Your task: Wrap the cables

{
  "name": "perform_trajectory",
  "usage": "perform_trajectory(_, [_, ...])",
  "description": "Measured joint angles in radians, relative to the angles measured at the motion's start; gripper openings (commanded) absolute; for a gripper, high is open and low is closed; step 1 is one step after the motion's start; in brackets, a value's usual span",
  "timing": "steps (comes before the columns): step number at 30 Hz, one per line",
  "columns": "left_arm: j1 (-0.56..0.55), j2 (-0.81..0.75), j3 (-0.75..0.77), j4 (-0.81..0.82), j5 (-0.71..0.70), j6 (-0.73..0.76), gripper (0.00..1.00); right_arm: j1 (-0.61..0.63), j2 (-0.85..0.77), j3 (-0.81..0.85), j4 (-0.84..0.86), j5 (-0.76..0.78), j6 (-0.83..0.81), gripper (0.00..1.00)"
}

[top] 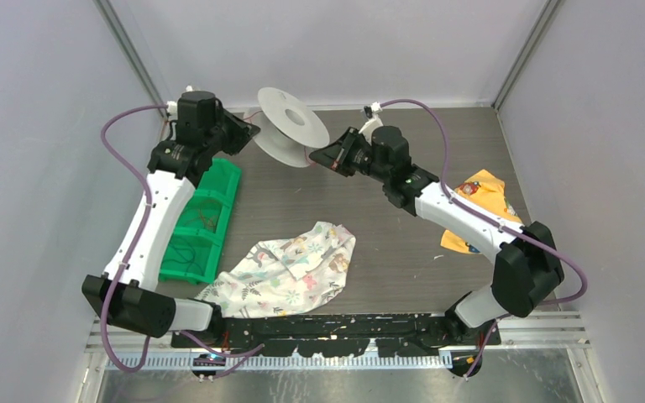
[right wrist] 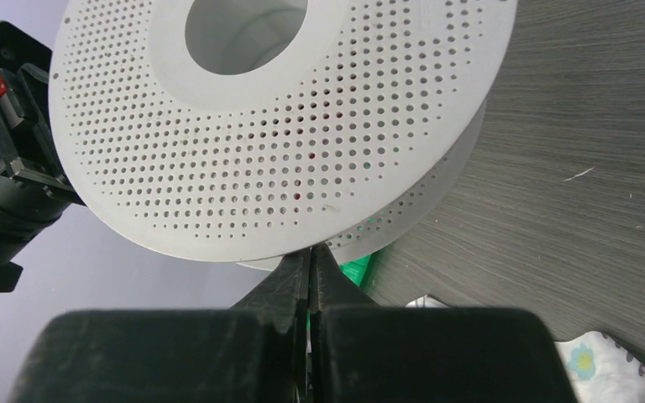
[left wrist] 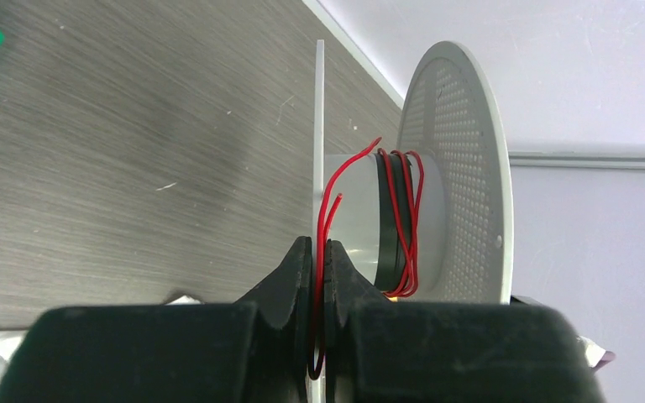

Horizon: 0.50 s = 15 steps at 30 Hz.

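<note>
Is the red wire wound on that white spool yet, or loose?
Partly wound: a few turns of red wire circle the spool; one end sticks out loose.

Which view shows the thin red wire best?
Left wrist: the thin red wire loops round the grey perforated spool and enters the left gripper. Right wrist shows only red specks through holes; top view, nothing clear.

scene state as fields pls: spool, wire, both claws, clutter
spool: grey, perforated flanges, far side of table
cables: red wire, few turns on hub
left claw: shut on a flange rim, wire pinched alongside
right claw: shut on the red wire beside the spool
other: green bin left, patterned cloth centre, orange cloth right
</note>
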<state>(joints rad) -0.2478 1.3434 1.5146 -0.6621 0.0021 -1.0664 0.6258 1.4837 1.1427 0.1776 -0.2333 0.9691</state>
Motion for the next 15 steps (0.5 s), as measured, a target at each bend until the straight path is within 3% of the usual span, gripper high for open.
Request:
perform_trajectory(10, [-0.015,-0.014,-0.066,0.113,0.013,0.002,0.01,0.007,0.016,0.014,-0.018,0.018,-0.019,0.04])
perform_trajectory(13, [-0.017,-0.027,-0.085,0.142,0.015,0.001,0.01,0.007,0.016,0.014,-0.018,0.031,-0.023,0.13])
perform_trajectory(15, [-0.018,-0.032,-0.094,0.153,0.016,0.001,0.00,0.007,0.017,0.014,-0.017,0.038,-0.026,0.29])
